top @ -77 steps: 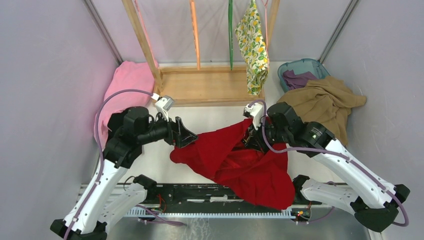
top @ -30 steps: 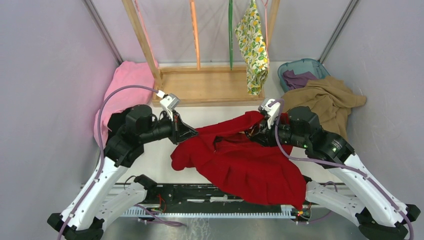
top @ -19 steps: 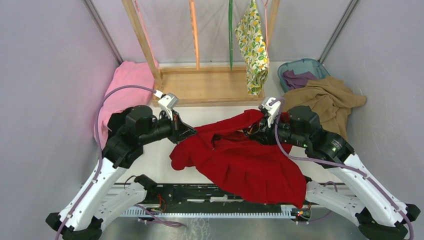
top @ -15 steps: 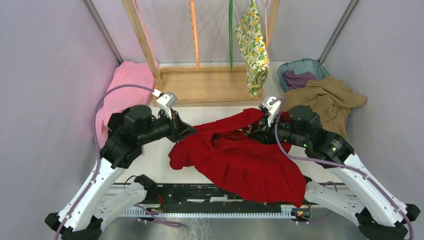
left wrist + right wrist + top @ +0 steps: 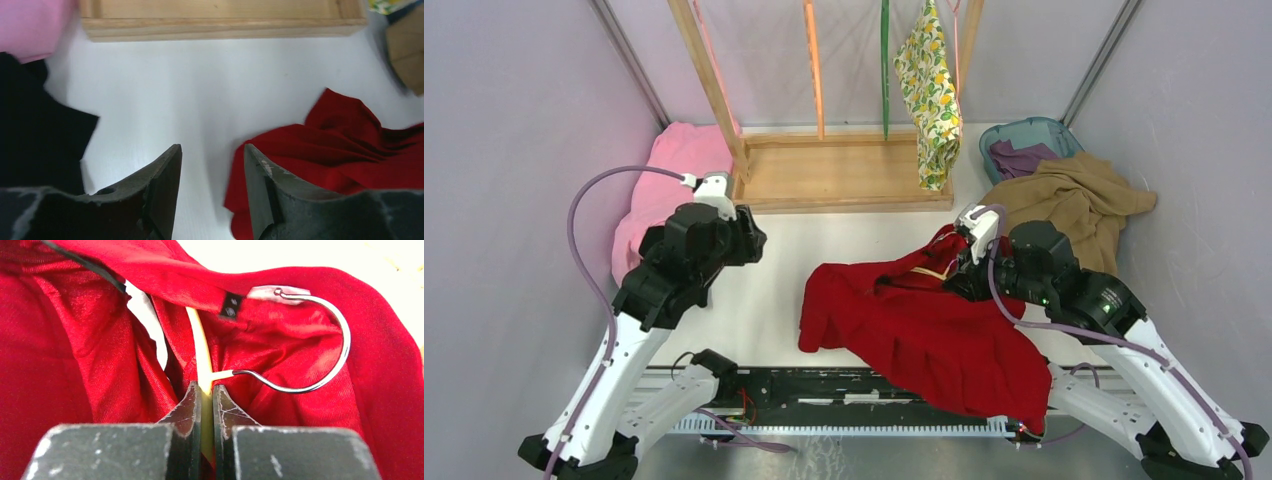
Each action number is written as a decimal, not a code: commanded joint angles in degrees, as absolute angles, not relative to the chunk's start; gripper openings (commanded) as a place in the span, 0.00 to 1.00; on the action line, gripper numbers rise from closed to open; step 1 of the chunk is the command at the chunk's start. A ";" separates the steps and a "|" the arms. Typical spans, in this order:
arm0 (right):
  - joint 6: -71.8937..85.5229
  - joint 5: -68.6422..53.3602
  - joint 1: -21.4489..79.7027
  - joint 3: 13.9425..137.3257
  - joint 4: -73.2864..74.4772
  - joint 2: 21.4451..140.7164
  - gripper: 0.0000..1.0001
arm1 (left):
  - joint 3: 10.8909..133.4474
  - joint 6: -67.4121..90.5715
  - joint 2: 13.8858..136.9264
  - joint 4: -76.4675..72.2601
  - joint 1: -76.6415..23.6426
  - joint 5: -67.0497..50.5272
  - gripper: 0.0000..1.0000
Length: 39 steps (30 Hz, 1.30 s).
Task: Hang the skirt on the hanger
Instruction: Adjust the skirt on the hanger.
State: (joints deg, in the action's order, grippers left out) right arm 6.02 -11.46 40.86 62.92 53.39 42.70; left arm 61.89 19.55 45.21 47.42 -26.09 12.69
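Observation:
The lemon-printed skirt hangs from the wooden rack at the back, with a thin pink hanger beside it; I cannot tell how they join. A red garment lies heaped on the table, also in the left wrist view. My right gripper is shut on a pale yellow hanger that sits inside the red garment, its metal hook lying on the cloth. My left gripper is open and empty above bare table, left of the red garment.
The wooden rack base stands at the back, with an orange hanger and a green hanger on it. Pink cloth lies at the back left. A tan garment and a teal basket are at the back right.
My left gripper has let go of the red garment and pulled back to the left. The garment's left side has dropped and drawn rightwards. My right gripper stays shut on the pale yellow hanger.

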 commanded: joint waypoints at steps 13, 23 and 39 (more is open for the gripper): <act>8.39 -10.55 41.18 67.64 35.11 51.64 0.01 | 64.94 23.23 41.65 32.72 -26.17 -24.41 0.74; 13.48 5.02 43.72 74.66 26.47 62.75 0.01 | 53.35 30.62 37.76 25.58 -27.34 -22.12 0.73; 28.69 28.37 47.46 71.09 9.26 76.41 0.01 | 43.85 37.52 39.46 26.62 -46.78 -4.05 0.72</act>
State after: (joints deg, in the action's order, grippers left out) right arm 23.09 21.76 46.96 69.91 20.78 75.02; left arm 46.09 32.58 40.71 27.66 -42.54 -11.55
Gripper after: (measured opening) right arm 0.071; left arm 0.723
